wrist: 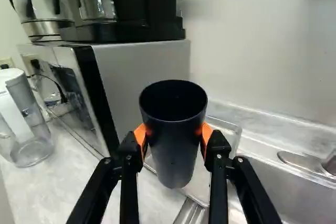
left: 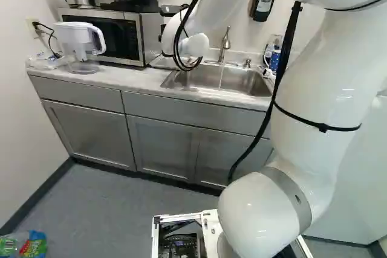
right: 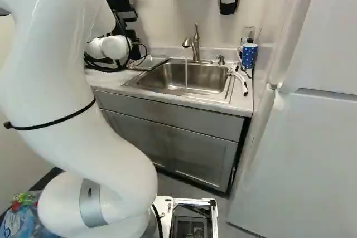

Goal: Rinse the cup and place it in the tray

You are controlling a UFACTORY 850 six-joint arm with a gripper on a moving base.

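Black all over, the cup [wrist: 176, 145] is upright, clamped in the claw [right: 129, 20] and held up above the tray [wrist: 231, 131], left of the sink [right: 159, 79] (its inside is too dark to read). Water [right: 186, 73] falls from the tap [right: 195, 45] into the sink. A pitcher [left: 75, 37] stands far left, a dotted mug [right: 249, 55] right.
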